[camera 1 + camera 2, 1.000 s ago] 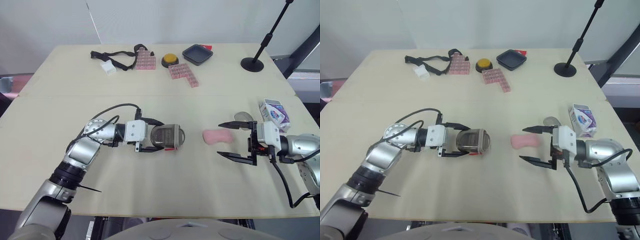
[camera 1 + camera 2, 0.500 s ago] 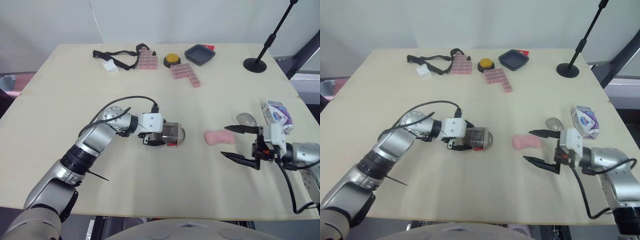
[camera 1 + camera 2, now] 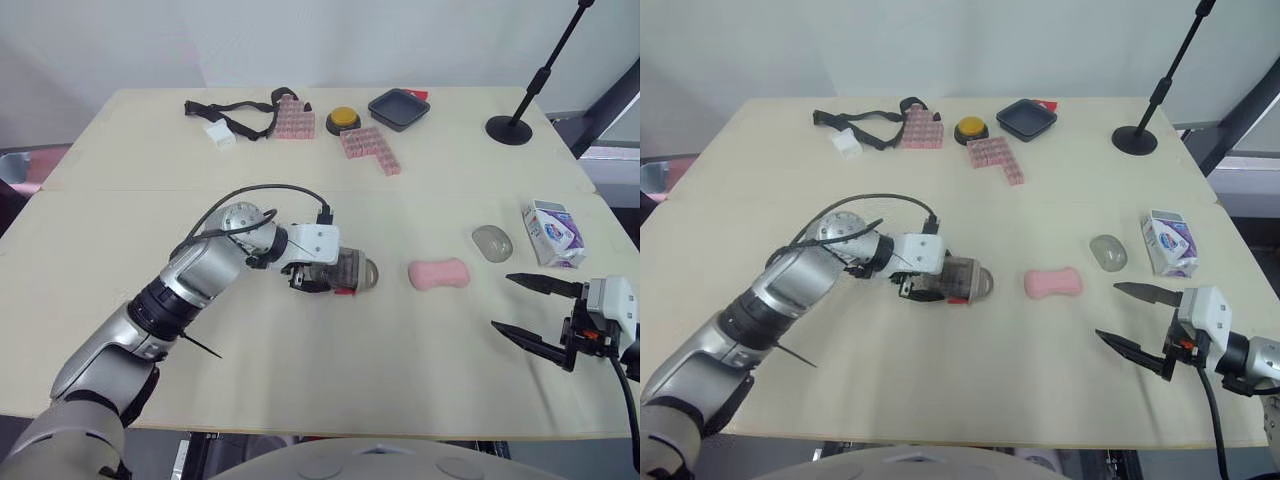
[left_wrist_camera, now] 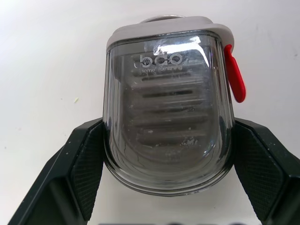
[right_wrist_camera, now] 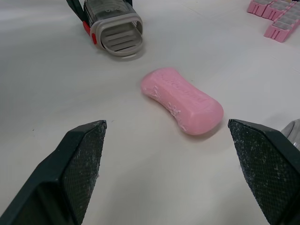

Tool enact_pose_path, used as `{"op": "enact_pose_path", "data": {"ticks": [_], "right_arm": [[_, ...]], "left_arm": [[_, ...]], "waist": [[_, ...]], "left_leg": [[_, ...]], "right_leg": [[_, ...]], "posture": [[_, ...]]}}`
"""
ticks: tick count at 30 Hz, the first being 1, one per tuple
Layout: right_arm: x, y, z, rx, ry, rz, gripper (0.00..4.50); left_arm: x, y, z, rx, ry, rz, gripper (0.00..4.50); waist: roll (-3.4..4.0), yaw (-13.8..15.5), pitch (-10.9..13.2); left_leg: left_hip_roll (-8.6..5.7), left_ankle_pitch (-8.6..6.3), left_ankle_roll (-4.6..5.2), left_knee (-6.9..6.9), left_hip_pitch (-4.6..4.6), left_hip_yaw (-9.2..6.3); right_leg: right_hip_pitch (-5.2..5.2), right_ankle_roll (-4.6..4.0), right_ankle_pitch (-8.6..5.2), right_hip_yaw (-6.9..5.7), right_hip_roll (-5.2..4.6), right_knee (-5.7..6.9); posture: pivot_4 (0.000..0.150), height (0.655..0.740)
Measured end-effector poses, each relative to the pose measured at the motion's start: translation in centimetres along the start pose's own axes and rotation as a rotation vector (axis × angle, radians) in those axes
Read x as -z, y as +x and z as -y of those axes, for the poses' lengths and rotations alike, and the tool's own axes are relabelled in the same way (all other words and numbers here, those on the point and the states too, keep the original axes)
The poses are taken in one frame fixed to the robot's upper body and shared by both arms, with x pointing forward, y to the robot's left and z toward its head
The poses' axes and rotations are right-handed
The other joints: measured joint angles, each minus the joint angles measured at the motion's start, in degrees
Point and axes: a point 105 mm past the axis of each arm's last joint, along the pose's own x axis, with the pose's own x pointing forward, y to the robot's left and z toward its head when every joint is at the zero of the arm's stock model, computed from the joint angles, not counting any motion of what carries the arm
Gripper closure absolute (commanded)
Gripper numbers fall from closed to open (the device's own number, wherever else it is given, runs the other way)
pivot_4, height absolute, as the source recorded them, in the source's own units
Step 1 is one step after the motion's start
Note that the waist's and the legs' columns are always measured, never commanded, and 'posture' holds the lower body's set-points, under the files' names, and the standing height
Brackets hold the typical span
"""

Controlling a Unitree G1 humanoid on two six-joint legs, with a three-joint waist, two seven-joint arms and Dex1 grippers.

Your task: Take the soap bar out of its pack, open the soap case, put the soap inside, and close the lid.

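Observation:
The smoky soap case (image 3: 347, 271) with a grey rim and a red latch lies on its side mid-table. My left gripper (image 3: 325, 272) is shut on it, its pads (image 4: 86, 166) pressed against both sides of the case (image 4: 168, 108). The case's open mouth (image 5: 117, 35) faces the bare pink soap bar (image 3: 438, 272), which lies flat on the table a short way to its right. A clear oval lid (image 3: 491, 240) rests beyond the soap, beside the soap pack (image 3: 553, 233). Near the front right edge, my right gripper (image 3: 503, 302) stands open and empty, well short of the soap (image 5: 183, 101).
Along the far side lie a black strap (image 3: 235, 110), a small white box (image 3: 216, 133), pink pill boxes (image 3: 367, 148), a yellow button (image 3: 343, 120) and a dark tray (image 3: 397, 108). A stand's round base (image 3: 510, 129) sits at the far right.
My right gripper has drawn back from the soap toward the front right edge, still open. The left gripper has carried the case a little to the right, closer to the soap.

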Motion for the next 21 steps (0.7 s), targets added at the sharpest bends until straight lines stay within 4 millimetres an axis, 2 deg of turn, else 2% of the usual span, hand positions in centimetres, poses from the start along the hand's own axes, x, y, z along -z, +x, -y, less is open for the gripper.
{"op": "enact_pose_path", "data": {"ticks": [9,13,17,21], "right_arm": [[-0.2,0.1,0.4,-0.008,-0.01,0.002,0.04],[-0.4,0.2,0.8,-0.013,-0.02,0.005,0.04],[-0.3,0.1,1.0,-0.016,-0.016,0.001,0.04],[-0.3,0.2,1.3,-0.022,-0.021,0.001,0.04]], "left_arm": [[-0.2,-0.1,0.1,-0.003,-0.029,-0.05,1.04],[0.8,-1.3,0.0,-0.001,-0.012,-0.101,1.04],[2.7,-3.4,0.0,-0.02,0.016,-0.16,1.04],[4.0,-4.4,0.3,-0.024,0.022,-0.145,1.04]], "waist": [[0.0,0.0,0.0],[0.0,-0.1,0.0],[0.01,0.0,0.0],[0.01,0.0,0.0]], "left_leg": [[0.0,0.0,0.0,0.0,-0.01,0.0],[0.01,0.0,0.0,-0.03,0.01,0.0],[0.0,0.0,0.0,-0.03,0.02,0.0],[-0.01,0.0,0.0,-0.03,0.02,-0.01]], "right_leg": [[0.01,0.0,0.0,-0.01,0.0,-0.01],[0.01,0.0,0.0,-0.02,0.02,-0.03],[0.03,0.0,0.0,-0.03,0.02,-0.05],[0.04,0.0,0.0,-0.07,-0.03,-0.05]], "posture": [[0.15,0.74],[0.15,0.74],[0.15,0.74],[0.15,0.74]]}}
